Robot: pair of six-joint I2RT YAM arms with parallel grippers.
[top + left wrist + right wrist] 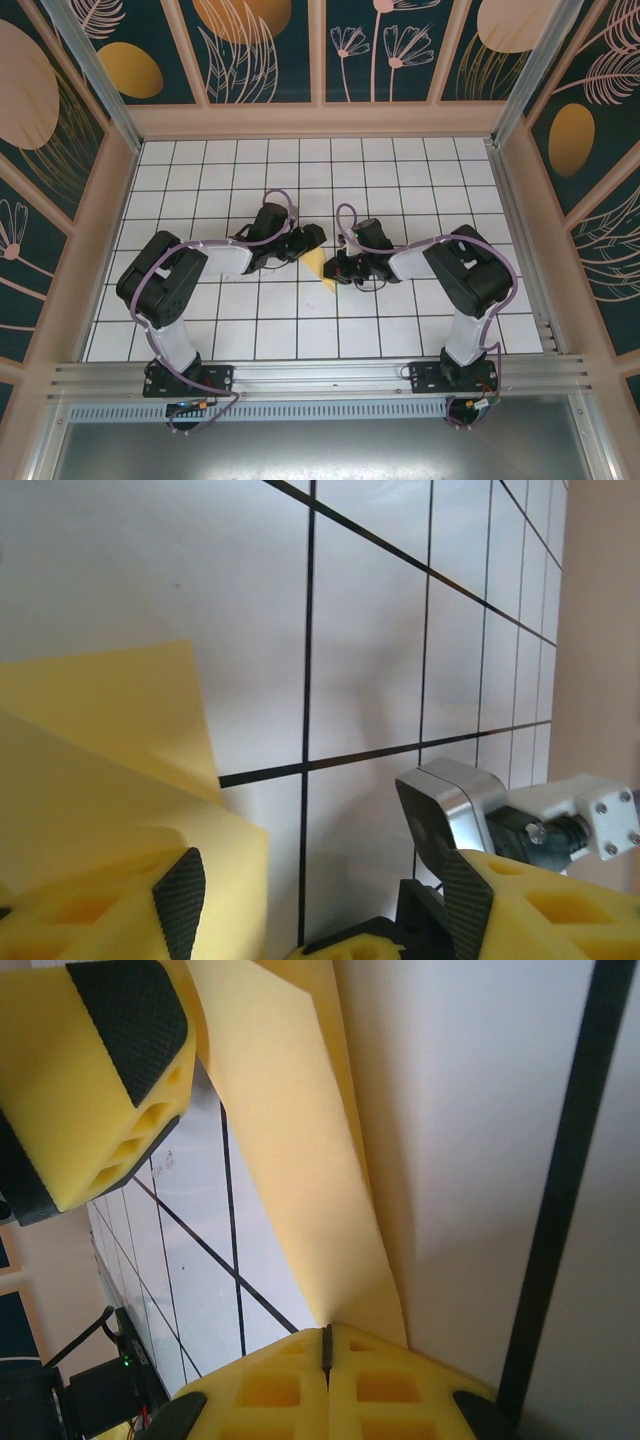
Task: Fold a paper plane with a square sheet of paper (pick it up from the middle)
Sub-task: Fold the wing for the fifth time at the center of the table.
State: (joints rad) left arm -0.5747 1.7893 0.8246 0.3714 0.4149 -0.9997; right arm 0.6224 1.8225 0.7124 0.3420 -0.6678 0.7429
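Two arms stand on one table [300, 170]: the left arm [175, 285] at seven o'clock, the right arm [465, 275] at five o'clock. Two grippers, the left gripper [310, 244] and the right gripper [337, 269], carry two fingers [180, 900] each, four altogether. There is one yellow sheet [318, 266], at the table's centre.

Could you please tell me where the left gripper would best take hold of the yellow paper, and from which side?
Probably the free folded edge of the paper, away from the end that the shut right gripper pinches. The sheet is thin and seems lifted off the table, so the open left gripper should come edge-on from its own side, straddling both faces.
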